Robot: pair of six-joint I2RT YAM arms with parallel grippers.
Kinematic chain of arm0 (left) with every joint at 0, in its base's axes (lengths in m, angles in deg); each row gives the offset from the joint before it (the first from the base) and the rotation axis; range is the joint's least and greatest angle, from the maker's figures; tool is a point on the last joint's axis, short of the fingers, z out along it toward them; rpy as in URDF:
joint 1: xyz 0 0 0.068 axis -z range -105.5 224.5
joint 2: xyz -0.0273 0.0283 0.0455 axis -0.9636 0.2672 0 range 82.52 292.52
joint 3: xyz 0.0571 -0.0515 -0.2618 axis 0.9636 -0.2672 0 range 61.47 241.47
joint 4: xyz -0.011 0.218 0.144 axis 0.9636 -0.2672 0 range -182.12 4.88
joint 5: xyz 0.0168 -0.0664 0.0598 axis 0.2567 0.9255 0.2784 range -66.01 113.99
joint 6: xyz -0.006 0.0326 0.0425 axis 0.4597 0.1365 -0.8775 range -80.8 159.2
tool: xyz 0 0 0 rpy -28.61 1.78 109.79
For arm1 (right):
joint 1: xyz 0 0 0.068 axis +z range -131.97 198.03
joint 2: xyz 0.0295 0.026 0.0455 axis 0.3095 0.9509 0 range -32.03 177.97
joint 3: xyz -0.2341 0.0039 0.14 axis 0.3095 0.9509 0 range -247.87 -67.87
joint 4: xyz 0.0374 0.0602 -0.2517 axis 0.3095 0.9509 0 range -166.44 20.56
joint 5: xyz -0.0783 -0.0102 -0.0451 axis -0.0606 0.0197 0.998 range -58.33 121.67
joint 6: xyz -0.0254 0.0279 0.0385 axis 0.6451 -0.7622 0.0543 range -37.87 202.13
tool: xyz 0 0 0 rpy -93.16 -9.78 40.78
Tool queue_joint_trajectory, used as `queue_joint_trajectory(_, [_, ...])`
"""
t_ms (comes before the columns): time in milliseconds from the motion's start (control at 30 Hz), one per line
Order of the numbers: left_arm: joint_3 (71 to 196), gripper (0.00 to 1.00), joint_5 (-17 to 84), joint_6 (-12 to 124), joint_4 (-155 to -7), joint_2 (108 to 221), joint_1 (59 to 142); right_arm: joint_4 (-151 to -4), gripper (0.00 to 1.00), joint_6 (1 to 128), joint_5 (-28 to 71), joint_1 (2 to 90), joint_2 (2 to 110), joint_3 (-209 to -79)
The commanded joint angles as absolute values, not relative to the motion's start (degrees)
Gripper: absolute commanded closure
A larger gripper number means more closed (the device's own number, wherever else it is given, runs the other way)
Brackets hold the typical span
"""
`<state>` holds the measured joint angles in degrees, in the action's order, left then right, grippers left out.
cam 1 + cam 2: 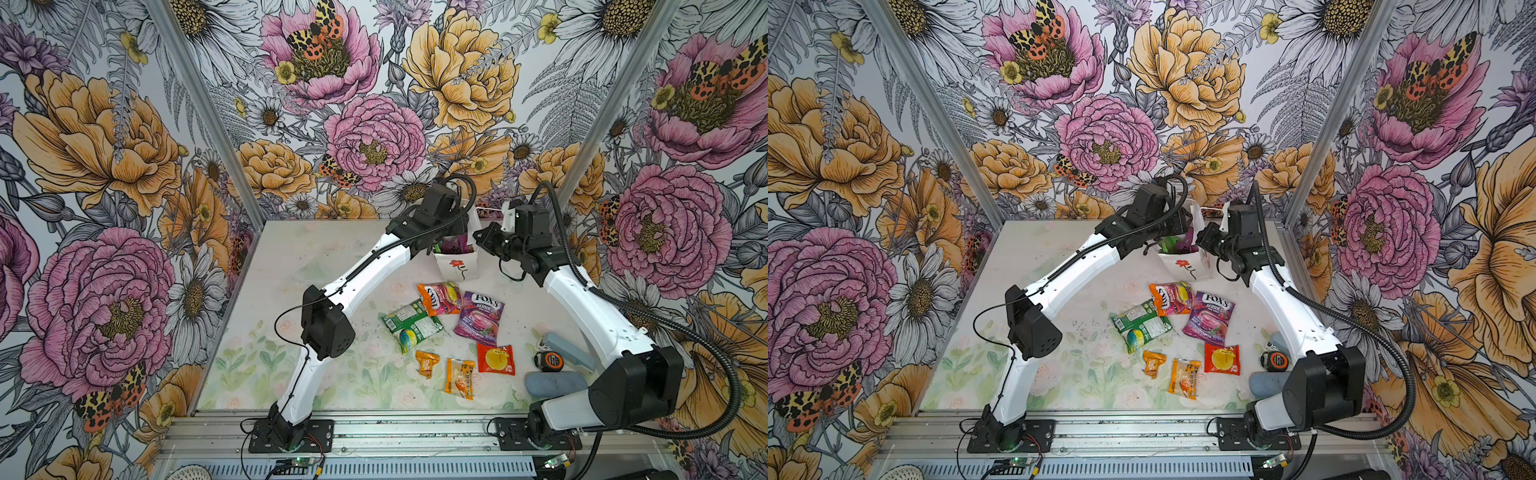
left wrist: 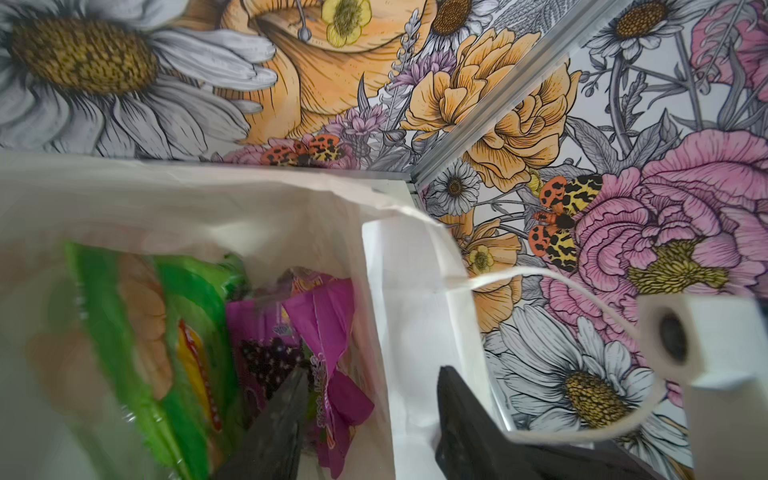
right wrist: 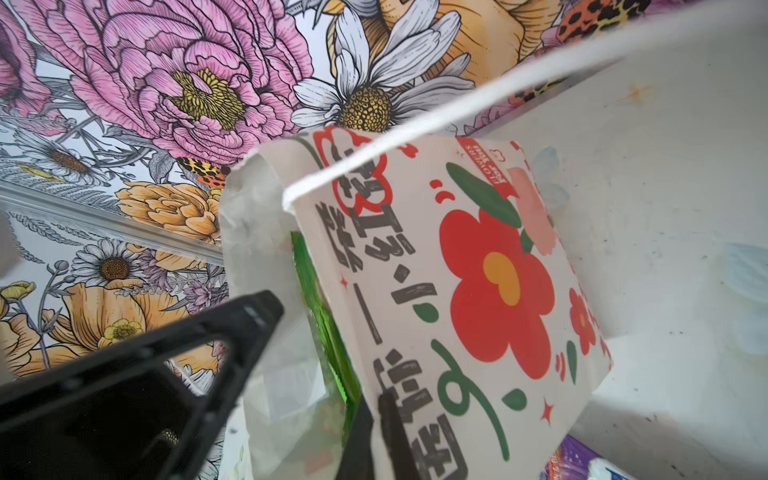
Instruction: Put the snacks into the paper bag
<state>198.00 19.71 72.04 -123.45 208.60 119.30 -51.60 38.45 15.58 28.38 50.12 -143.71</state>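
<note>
The white paper bag (image 1: 457, 266) (image 1: 1183, 270) stands at the back of the table. My left gripper (image 2: 374, 370) hangs open over its mouth, with one finger (image 2: 282, 415) inside and the bag's wall (image 2: 407, 291) between the jaws. A green packet (image 2: 124, 332) and a purple packet (image 2: 328, 332) lie inside, free of the fingers. My right gripper (image 3: 377, 401) is shut on the bag's side wall (image 3: 478, 291). On the table lie an orange-purple Fox's bag (image 1: 439, 297), a purple Fox's bag (image 1: 480, 318), a green-white bag (image 1: 411, 324), two orange sachets (image 1: 427, 363) (image 1: 459, 378) and a red sachet (image 1: 495, 358).
An orange-black tape measure (image 1: 549, 360) and two grey-blue cases (image 1: 569, 349) (image 1: 555, 384) lie at the right, beside the right arm. A white cord handle (image 2: 582, 291) loops out past the bag's rim. Flowered walls close the table on three sides.
</note>
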Motion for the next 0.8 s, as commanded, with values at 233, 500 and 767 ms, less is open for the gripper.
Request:
queue_joint_trajectory(233, [199.76,0.31,3.18,73.37,-137.67,200.53,120.58,-55.26,1.0,43.31,16.51,27.52,49.64,-145.76])
queue_joint_trajectory(500, [201.32,0.24,11.08,74.89,-140.83,204.15,116.45,-54.85,1.0,46.6,17.8,27.48,48.78,-144.42])
queue_joint_trajectory(767, [209.9,0.23,19.65,76.04,-143.13,212.77,115.38,-54.73,1.0,48.46,16.53,27.92,48.15,-143.67])
